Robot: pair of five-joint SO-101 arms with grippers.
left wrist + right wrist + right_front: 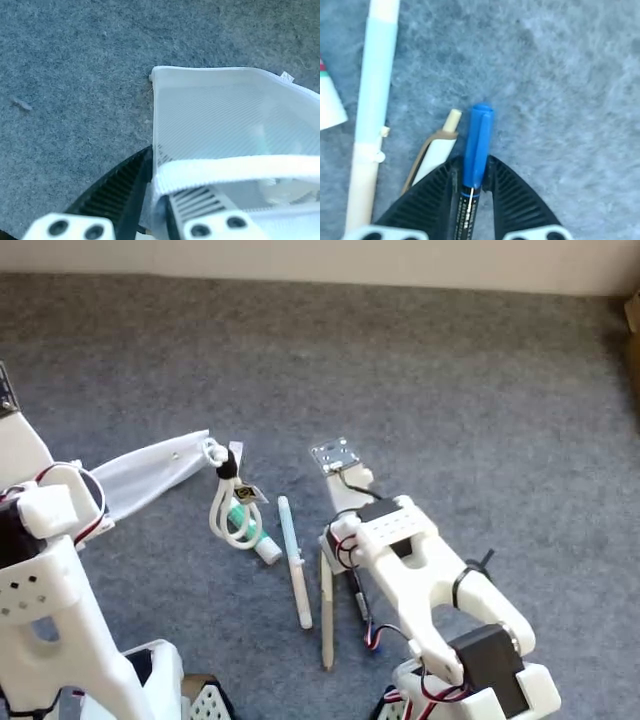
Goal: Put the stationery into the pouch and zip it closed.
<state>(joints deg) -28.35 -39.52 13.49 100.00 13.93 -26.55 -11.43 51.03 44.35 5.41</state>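
Note:
A white mesh pouch (150, 475) lies on the grey carpet, and my left gripper (159, 172) is shut on its near edge (225, 125). Its white zip cord (222, 505) loops over a green and white tube (252, 532). A light blue pen (292, 560) and a beige pen (326, 615) lie side by side to the right of the tube. My right gripper (472, 167) is low over the carpet beside them, shut on a blue marker (477, 140) whose cap sticks out past the fingertips. The beige pen's tip (451, 120) and the light blue pen (372, 100) lie just beside it.
Grey carpet (450, 390) stretches open behind and to the right of the arms. The right arm's white body (410, 550) hangs over the marker's cap end. A pale wall edge (300, 260) runs along the back.

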